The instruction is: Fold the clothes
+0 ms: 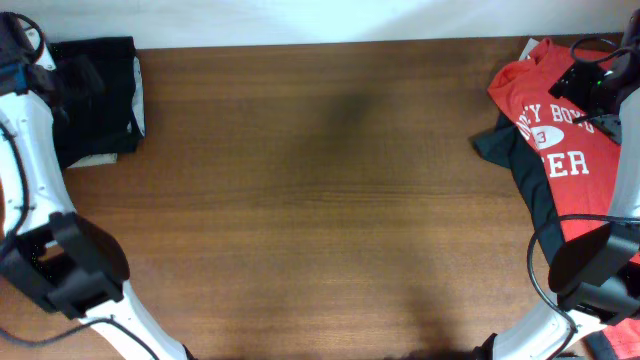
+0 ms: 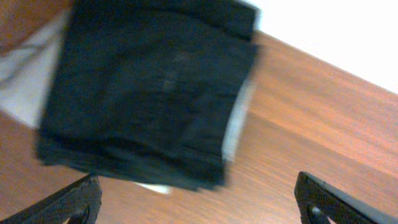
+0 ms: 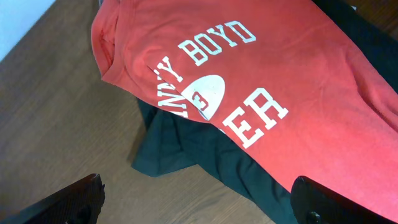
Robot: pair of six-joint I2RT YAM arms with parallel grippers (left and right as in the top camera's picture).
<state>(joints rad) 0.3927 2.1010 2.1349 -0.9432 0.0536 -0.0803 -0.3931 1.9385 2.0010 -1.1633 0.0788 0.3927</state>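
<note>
A folded black garment (image 1: 98, 95) lies on a white one at the table's far left corner; the left wrist view shows it blurred (image 2: 149, 87). My left gripper (image 2: 199, 205) is open and empty, hovering above it. A red shirt with white lettering (image 1: 560, 150) lies unfolded at the far right over a dark green garment (image 1: 525, 165). The right wrist view shows the red shirt (image 3: 249, 81) and the dark garment (image 3: 205, 155) under it. My right gripper (image 3: 199, 202) is open and empty above them.
The brown wooden table (image 1: 320, 200) spans the view. White wall runs along the far edge (image 1: 300, 20). Both arm bases (image 1: 70, 270) stand at the near corners. The red shirt's lower part shows at the near right corner (image 1: 620, 345).
</note>
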